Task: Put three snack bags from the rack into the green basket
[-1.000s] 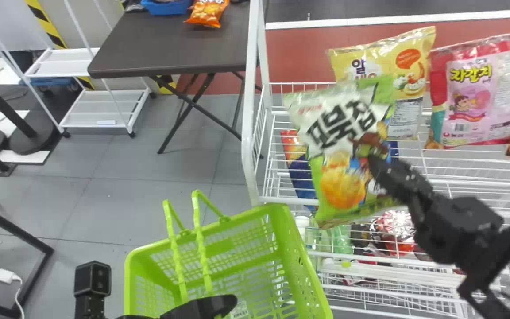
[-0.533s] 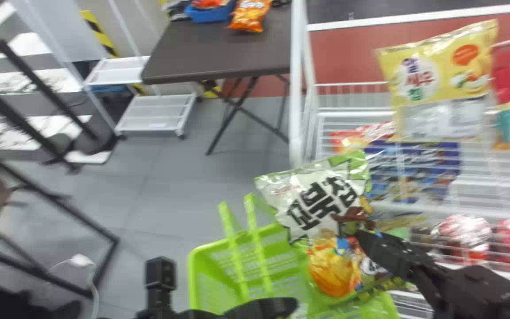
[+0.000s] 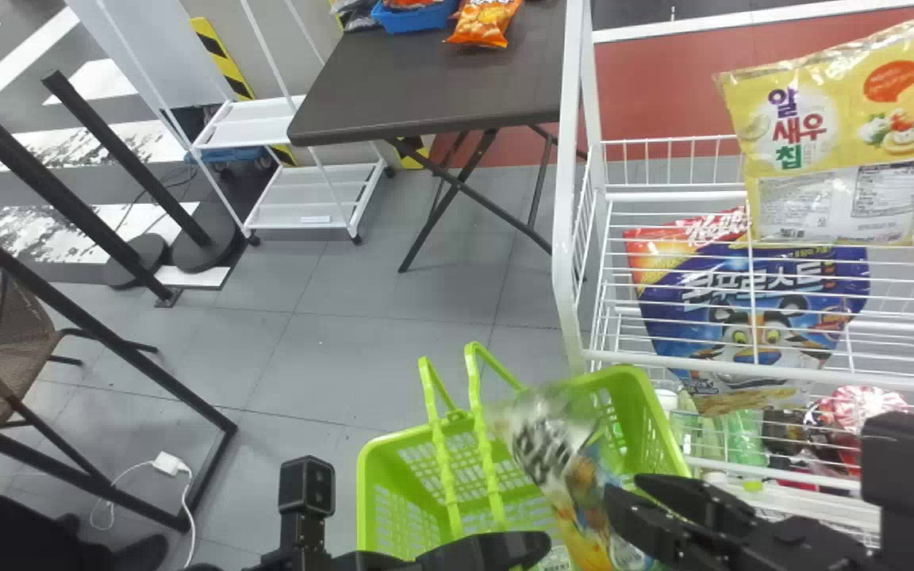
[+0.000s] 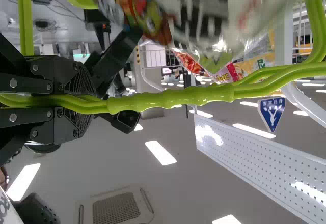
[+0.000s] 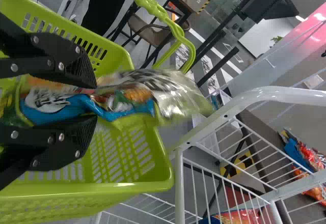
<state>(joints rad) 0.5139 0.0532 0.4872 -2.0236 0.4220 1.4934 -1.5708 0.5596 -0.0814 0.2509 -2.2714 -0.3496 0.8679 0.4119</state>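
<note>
Green basket (image 3: 365, 484) hung under a snack bag (image 3: 576, 511) being released

The right gripper (image 3: 625, 487) was opening to release the snack bag, whose printed front was bunched between its fingers. The bag's clear and white upper end stuck out past the fingertips and was blurred. Both bag and right gripper were over the basket's opening, just inside the side nearest the rack (image 3: 567, 238).

Across the basket, to the left of the right gripper, the left gripper (image 3: 532, 547) was closed around the handles (image 4: 168, 100).

Ahead and to the right of the right gripper, a yellow bag (image 3: 834, 151) stood upright on the rack. Below it, nearer the gripper, leaned a blue-and-red bag (image 3: 758, 309), seen through the white wires. Lower still, just beyond the gripper, were green bottles (image 3: 743, 440) and shiny red packs (image 3: 854, 408).

Well ahead of both grippers was a dark desk (image 3: 433, 87), with an orange bag (image 3: 483, 22) and a blue tray (image 3: 413, 19) on it. A white trolley (image 3: 306, 208) stood to the desk's left.
</note>
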